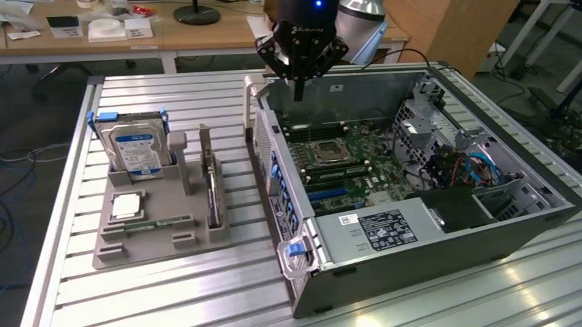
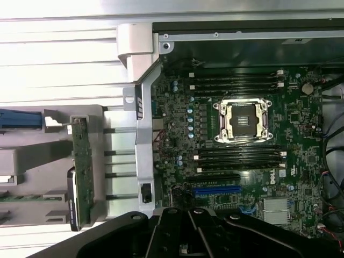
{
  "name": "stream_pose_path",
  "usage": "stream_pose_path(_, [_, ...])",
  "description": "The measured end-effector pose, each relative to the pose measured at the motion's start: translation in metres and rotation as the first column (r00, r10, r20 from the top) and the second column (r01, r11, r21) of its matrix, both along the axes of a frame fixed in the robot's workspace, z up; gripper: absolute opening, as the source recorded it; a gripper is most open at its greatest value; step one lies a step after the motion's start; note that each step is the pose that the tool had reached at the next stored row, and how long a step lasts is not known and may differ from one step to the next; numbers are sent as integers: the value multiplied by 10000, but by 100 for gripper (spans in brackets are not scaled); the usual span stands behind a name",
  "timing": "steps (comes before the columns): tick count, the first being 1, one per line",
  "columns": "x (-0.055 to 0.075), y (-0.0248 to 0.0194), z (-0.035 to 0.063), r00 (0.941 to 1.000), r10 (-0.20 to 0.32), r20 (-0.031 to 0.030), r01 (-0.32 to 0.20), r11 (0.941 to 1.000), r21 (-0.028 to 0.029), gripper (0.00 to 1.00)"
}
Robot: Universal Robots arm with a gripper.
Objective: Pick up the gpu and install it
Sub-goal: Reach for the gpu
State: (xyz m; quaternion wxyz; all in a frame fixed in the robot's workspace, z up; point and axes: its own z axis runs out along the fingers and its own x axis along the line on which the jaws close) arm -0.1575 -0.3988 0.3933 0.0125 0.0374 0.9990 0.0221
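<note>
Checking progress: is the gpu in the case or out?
Out: the gpu stands on edge in the grey holder beside the open case.

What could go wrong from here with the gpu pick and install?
1. The gripper is shut and hangs over the open case, close to the case wall; moving low could clip it.
2. The gpu stands on edge in its holder; an off-centre grasp may tilt it.

closed claw over motherboard, gpu edge-up in grey holder.
</note>
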Motion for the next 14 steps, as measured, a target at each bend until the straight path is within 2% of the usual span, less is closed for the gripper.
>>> stream_pose_path(14, [-56,0,0,10000,0,0,0,10000,0,11])
